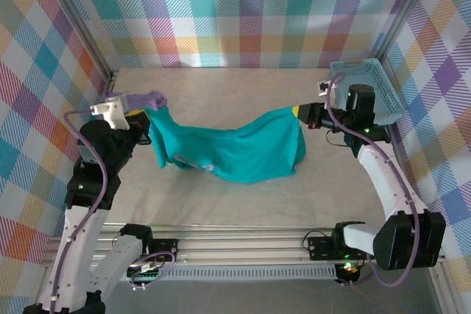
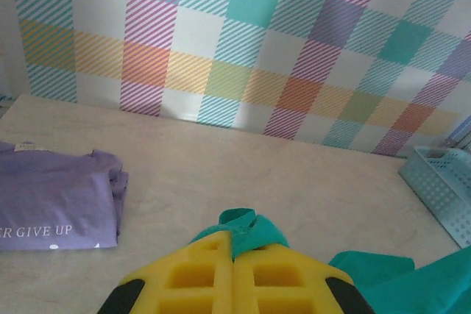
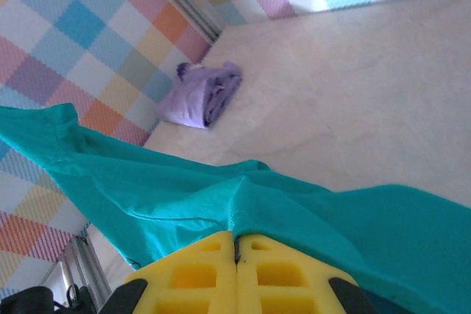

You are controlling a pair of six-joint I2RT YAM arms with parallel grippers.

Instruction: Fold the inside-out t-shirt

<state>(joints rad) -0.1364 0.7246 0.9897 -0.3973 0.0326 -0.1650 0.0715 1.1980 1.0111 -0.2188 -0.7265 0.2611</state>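
The teal-green t-shirt (image 1: 235, 148) hangs stretched between both arms above the middle of the table, its lower part sagging onto the surface. My left gripper (image 1: 147, 119) is shut on one top corner; in the left wrist view a teal tuft (image 2: 246, 229) pokes out between the yellow fingers (image 2: 191, 277). My right gripper (image 1: 298, 112) is shut on the opposite corner, and in the right wrist view the teal cloth (image 3: 184, 196) spreads away from the closed yellow fingers (image 3: 287, 277).
A folded lavender garment (image 1: 136, 98) lies at the back left, also in the left wrist view (image 2: 59, 200) and right wrist view (image 3: 206, 95). A light blue basket (image 1: 372, 86) sits at the right edge. Plaid walls enclose the table.
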